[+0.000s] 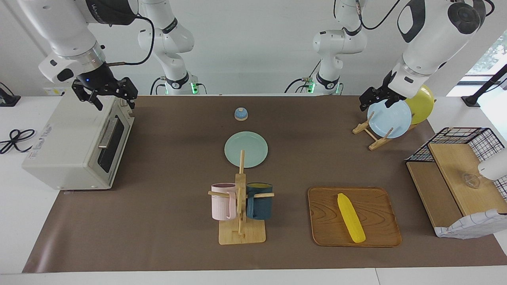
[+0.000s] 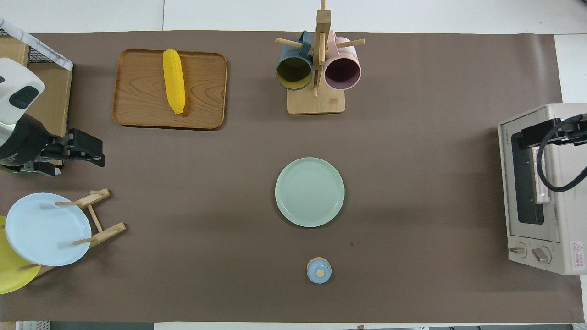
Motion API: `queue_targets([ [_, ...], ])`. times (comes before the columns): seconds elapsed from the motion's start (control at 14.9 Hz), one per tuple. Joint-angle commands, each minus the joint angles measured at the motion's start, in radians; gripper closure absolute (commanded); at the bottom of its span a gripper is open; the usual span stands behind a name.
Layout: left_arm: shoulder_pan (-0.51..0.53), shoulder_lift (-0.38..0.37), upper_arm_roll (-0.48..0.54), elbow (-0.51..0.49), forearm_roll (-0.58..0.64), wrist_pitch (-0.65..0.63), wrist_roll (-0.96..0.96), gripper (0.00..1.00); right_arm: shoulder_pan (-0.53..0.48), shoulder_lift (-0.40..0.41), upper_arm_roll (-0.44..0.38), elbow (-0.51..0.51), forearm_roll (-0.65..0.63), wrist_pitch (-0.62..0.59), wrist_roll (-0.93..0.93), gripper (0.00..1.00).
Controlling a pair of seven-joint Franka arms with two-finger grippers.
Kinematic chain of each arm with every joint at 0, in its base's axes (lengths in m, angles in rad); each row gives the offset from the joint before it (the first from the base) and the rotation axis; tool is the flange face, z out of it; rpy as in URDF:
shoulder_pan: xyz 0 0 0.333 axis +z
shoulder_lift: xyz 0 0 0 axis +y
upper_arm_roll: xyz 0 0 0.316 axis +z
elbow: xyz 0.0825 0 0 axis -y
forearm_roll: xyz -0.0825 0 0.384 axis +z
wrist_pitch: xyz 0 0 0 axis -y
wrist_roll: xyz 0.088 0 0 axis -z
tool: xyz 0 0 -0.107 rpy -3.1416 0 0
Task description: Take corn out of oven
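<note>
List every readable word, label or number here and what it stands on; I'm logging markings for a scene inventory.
No text reads for certain.
Oven: small brand word at the door's corner, too small to read.
Oven: red-and-white warning sticker by the knobs, print too small.
Oven top, facing view: slanted dark lettering, blurred.
Right arm's dark band: white lettering, unreadable.
Corn, tray, mugs, plates: none seen.

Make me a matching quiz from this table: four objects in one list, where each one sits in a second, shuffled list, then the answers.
1. corn
2. pink mug
3. pale blue plate
4. right claw

A. leaning in the wooden plate rack
B. over the oven
C. lying on the wooden tray
D. hanging on the mug stand

Pairs: 1-C, 2-D, 3-A, 4-B
</note>
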Motion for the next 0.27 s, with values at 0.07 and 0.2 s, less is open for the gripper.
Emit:
queue_targets([
  [0.07,0.028,0.017,-0.027,0.027,0.018,-0.025,0.014,0.0,-0.01,0.003,0.008,0.008,0.023,0.008,0.014,0.0],
  [0.2,0.026,0.015,-0.027,0.027,0.017,-0.019,0.011,0.0,-0.011,0.003,0.008,0.008,0.023,0.008,0.014,0.0],
])
